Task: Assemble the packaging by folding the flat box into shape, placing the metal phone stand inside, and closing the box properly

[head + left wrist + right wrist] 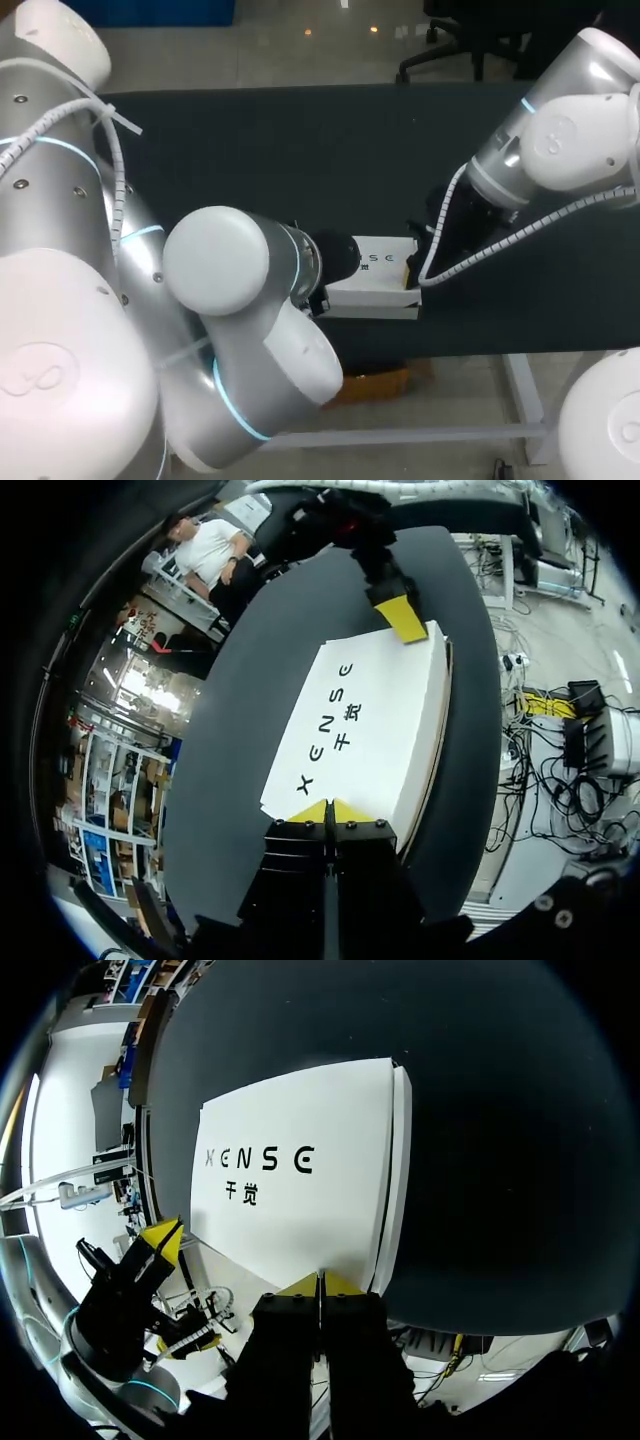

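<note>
Box [372, 262] on table [300, 150], seemingly near edge

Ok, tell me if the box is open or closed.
Closed: the box has its printed lid flat on its body, no flap raised.

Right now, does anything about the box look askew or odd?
Little stands out. The white box lies flat, left tool and right tool shut at its opposite ends. A thin gap along one long side suggests it may not be fully closed.

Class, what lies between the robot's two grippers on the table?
The white box: the left gripper is at one end, the right gripper at the other. Both wrist views show this, the head view too.
</note>
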Controlling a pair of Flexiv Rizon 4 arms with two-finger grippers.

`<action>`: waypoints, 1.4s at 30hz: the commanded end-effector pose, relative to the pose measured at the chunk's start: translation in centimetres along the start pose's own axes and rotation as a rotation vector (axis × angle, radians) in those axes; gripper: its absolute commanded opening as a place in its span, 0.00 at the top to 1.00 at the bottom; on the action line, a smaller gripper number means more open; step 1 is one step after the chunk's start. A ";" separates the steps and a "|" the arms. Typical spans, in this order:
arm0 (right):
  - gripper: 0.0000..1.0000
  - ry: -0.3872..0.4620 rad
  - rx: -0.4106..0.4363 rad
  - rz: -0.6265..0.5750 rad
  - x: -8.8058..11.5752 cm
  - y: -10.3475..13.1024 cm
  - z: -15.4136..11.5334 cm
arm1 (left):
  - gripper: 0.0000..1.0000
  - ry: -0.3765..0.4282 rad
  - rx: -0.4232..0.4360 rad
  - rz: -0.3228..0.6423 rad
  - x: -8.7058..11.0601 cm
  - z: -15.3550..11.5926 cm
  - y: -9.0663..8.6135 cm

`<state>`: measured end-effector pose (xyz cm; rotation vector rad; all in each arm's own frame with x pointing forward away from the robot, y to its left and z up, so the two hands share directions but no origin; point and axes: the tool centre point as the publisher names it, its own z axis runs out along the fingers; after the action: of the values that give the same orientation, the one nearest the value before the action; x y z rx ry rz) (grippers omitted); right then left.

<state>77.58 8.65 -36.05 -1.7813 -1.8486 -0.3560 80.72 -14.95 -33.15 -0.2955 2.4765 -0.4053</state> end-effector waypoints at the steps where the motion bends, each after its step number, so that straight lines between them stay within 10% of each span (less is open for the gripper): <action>1: 1.00 -0.003 0.000 0.001 0.0 0.0 0.0 | 1.00 0.045 -0.004 -0.012 -0.7 0.2 0.3; 42: 1.00 -0.007 0.003 0.016 -0.4 0.3 0.1 | 1.00 0.125 0.013 -0.050 1.9 0.7 2.0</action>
<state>77.74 8.42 -36.34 -1.7962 -1.8373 -0.3459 79.46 -13.74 -35.27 -0.3365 2.5938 -0.4750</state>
